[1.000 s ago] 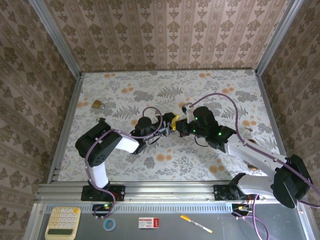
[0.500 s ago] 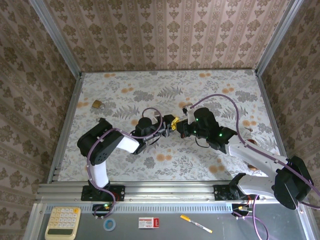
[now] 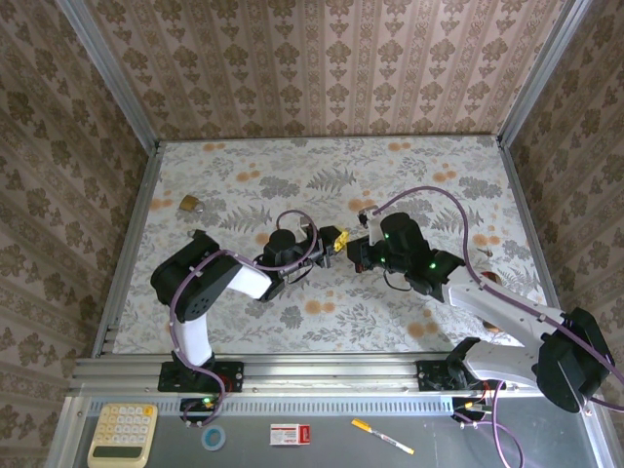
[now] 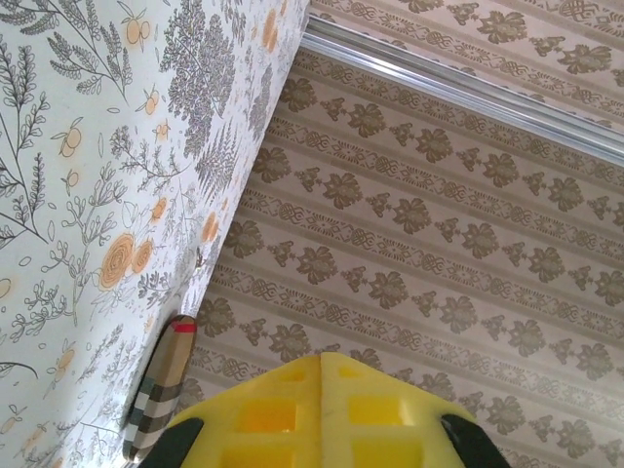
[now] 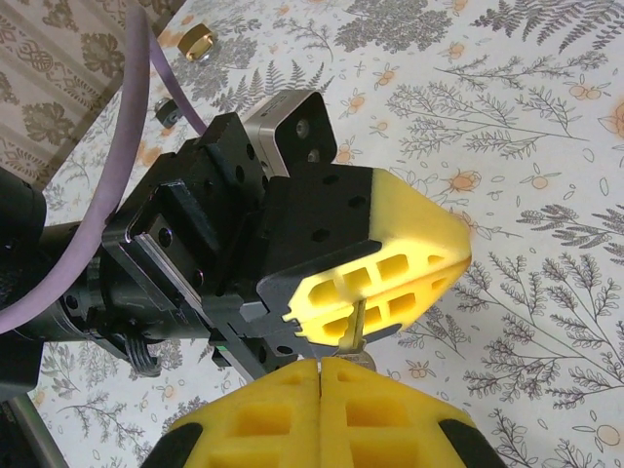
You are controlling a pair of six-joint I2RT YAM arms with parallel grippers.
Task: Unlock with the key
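The two grippers meet tip to tip above the middle of the table. The key [image 5: 355, 327] shows as a thin silvery blade bridging them. Its upper end goes into the seam of my left gripper [image 5: 460, 252], whose yellow fingers are pressed together on it. Its lower end disappears behind the fingertips of my right gripper [image 5: 320, 363], also shut; the silvery head is partly hidden there. From above, the left gripper [image 3: 334, 238] and right gripper [image 3: 351, 249] almost touch. The left wrist view has its gripper [image 4: 321, 357] closed. The brass padlock [image 3: 189, 203] [image 5: 199, 42] lies far left on the table, away from both.
A purple cable [image 3: 429, 190] loops over the right arm. A checked strip-like object [image 4: 161, 390] lies by the table's edge under the wall. The floral table [image 3: 322, 312] has free room in front of and behind the grippers. Walls enclose three sides.
My left gripper has closed onto the key's blade. The right arm has drawn back slightly rightward, moving the two grippers a little apart.
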